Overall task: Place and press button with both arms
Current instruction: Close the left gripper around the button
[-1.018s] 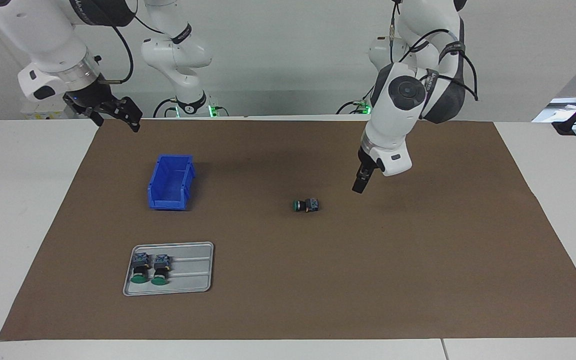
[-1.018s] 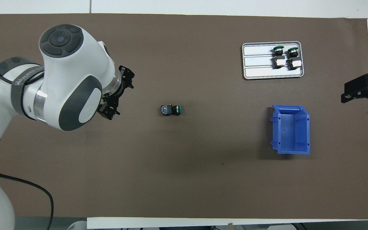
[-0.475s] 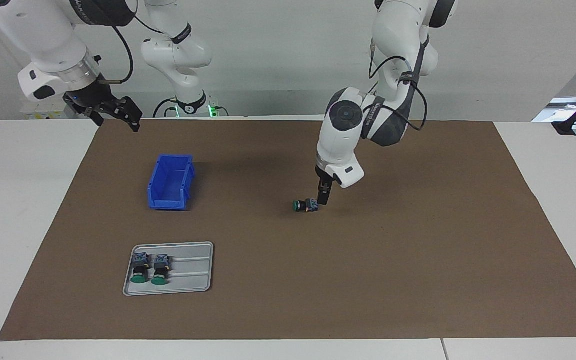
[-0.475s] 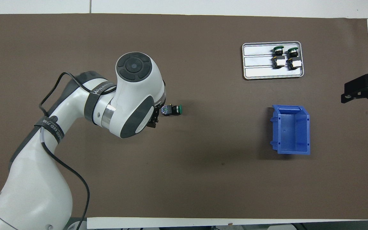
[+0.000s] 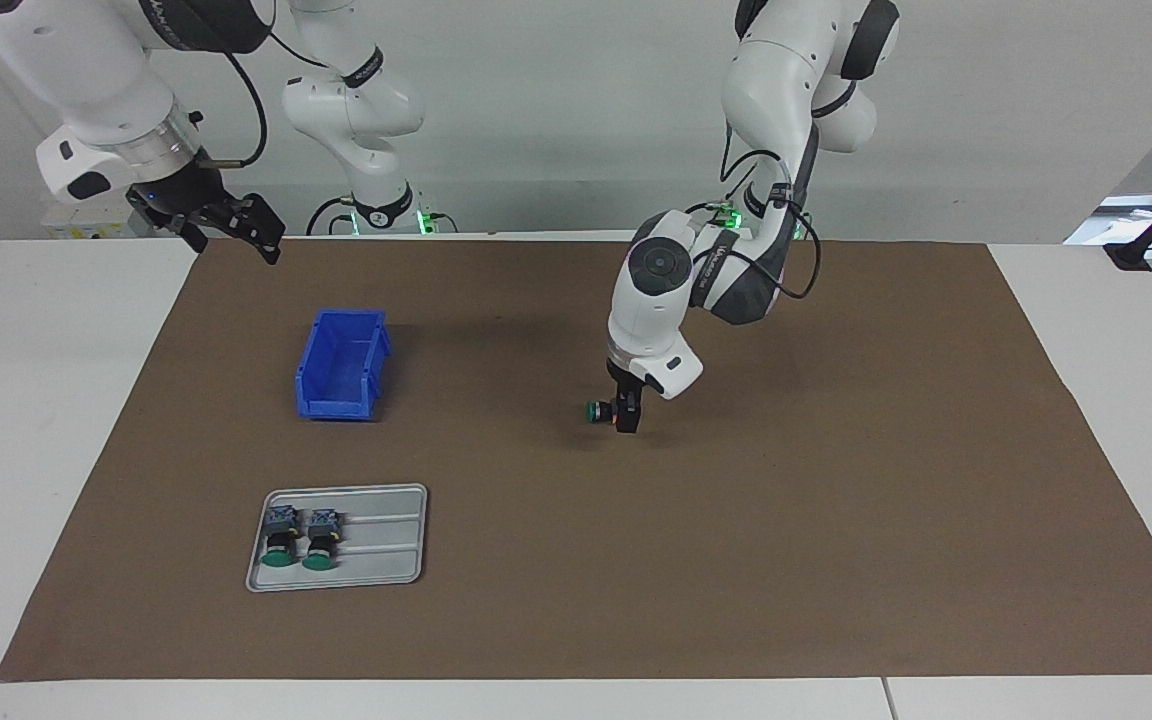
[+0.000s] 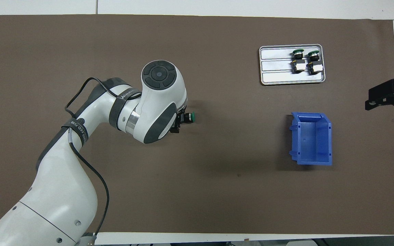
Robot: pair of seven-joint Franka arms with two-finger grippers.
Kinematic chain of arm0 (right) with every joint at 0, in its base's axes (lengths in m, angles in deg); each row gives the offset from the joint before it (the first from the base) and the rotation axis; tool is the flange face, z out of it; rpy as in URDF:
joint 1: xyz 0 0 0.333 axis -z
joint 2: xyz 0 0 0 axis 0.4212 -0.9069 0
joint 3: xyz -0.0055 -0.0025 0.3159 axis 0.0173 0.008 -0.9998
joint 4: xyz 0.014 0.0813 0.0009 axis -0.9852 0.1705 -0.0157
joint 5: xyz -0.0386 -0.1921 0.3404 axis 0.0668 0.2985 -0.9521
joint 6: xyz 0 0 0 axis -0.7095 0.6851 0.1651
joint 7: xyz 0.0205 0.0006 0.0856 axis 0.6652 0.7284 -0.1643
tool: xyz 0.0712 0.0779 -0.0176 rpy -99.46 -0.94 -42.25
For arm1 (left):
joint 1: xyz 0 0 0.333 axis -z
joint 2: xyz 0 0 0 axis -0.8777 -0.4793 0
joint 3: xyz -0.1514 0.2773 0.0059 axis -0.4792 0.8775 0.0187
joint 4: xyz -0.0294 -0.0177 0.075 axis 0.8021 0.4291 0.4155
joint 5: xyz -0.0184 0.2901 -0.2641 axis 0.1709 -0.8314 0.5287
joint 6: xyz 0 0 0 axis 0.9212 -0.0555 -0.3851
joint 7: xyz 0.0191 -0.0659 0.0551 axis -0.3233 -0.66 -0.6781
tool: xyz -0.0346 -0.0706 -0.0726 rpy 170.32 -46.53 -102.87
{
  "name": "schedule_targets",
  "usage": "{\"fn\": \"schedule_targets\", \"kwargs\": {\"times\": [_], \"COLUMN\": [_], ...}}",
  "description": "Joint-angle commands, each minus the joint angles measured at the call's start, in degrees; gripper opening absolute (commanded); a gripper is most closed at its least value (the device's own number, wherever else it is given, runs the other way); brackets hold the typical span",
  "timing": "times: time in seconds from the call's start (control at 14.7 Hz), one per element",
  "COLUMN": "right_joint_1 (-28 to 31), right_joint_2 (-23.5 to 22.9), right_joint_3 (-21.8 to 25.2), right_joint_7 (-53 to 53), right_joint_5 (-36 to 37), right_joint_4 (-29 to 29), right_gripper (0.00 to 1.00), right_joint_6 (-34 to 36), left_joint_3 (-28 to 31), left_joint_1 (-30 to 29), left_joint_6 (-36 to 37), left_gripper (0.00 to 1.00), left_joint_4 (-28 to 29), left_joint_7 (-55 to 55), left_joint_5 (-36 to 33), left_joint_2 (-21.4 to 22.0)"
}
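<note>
A button (image 5: 596, 410) lies on its side on the brown mat near the table's middle, its green cap toward the right arm's end. My left gripper (image 5: 625, 413) is down at the mat over the button's block base, which it hides. In the overhead view only the green cap (image 6: 192, 117) and black neck show beside the left gripper (image 6: 178, 123). My right gripper (image 5: 232, 226) is open and empty, held up over the mat's edge at the right arm's end, where the arm waits. It also shows in the overhead view (image 6: 388, 96).
A grey tray (image 5: 386, 545) holds two more green-capped buttons (image 5: 281, 535) at its end nearest the right arm's end of the table. A blue open bin (image 5: 341, 365) stands nearer to the robots than the tray. A brown mat (image 5: 836, 520) covers the table.
My left arm has swung from the left arm's end of the mat toward the middle and come down onto the button's base. The button and the right arm have not moved.
</note>
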Motion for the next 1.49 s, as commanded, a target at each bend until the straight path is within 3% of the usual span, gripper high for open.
{"fn": "schedule_targets", "kwargs": {"times": [0.0, 0.81, 1.09, 1.22, 1.43], "right_joint_1": [0.3, 0.3, 0.3, 0.3, 0.3], "right_joint_2": [1.4, 1.4, 1.4, 1.4, 1.4], "right_joint_3": [-0.2, -0.2, -0.2, -0.2, -0.2], "right_joint_7": [-1.3, -1.3, -1.3, -1.3, -1.3], "right_joint_5": [-0.1, -0.1, -0.1, -0.1, -0.1], "right_joint_4": [1.8, 1.8, 1.8, 1.8, 1.8], "right_gripper": [0.99, 0.99, 0.99, 0.99, 0.99], "right_joint_6": [-0.9, -0.9, -0.9, -0.9, -0.9], "left_joint_3": [0.9, 0.8, 0.8, 0.8, 0.8], "left_joint_1": [2.0, 2.9, 2.9, 2.9, 2.9], "left_joint_6": [-2.1, -5.6, -5.4, -5.8, -5.6], "left_gripper": [1.00, 0.96, 0.78, 0.63, 0.52], "left_joint_4": [-0.9, 0.6, 0.3, 0.4, 0.4], "left_joint_7": [-1.8, -4.2, -4.3, -4.3, -4.2], "left_joint_5": [0.2, 0.4, 0.7, 0.7, 0.7], "left_joint_2": [-1.4, -3.9, -3.9, -3.9, -3.9]}}
